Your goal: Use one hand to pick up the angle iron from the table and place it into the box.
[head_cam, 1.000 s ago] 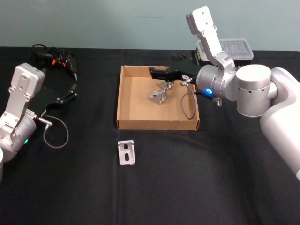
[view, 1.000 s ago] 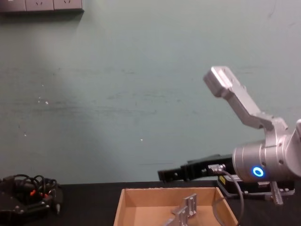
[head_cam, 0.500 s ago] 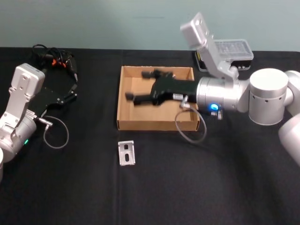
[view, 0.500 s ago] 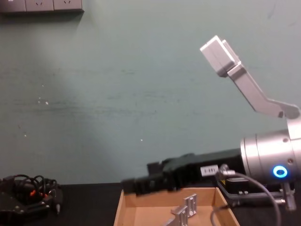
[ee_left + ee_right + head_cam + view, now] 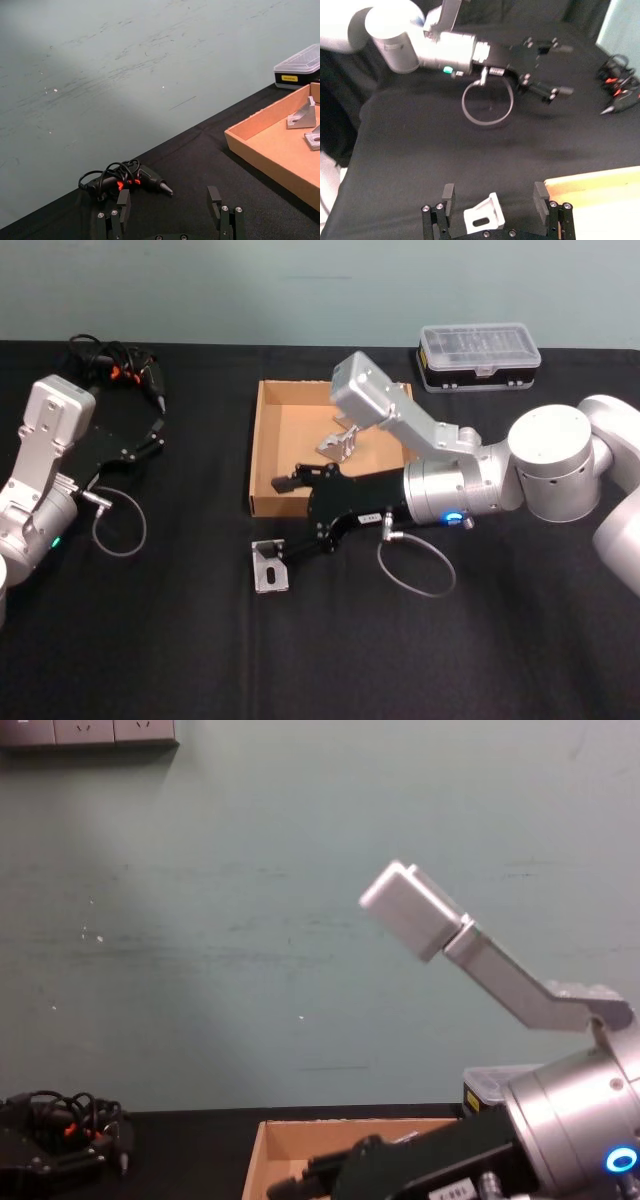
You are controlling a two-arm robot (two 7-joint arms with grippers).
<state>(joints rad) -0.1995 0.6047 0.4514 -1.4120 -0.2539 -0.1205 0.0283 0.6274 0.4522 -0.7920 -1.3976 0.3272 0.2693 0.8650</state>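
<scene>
A silver angle iron [image 5: 268, 567] lies flat on the black table [image 5: 180, 640] just in front of the tan box [image 5: 262, 455]. My right gripper [image 5: 281, 518] hangs open beside and over it. In the right wrist view the angle iron [image 5: 485, 216] sits between the two black fingers [image 5: 449, 192], untouched, under the open right gripper [image 5: 494, 192]. Two more angle irons rest inside the box. The left gripper [image 5: 150, 435] is parked at the far left, and the left wrist view shows this left gripper [image 5: 168, 205] open with nothing in it.
A black glue gun with a tangled cord [image 5: 125, 368] lies at the back left. A black case with a clear lid [image 5: 480, 355] stands behind the box on the right. A loop of grey cable [image 5: 415, 562] hangs from the right wrist.
My right gripper has come out of the box and swung toward the front, over to the angle iron on the table. The angle irons inside the box stay put. The left arm has not moved.
</scene>
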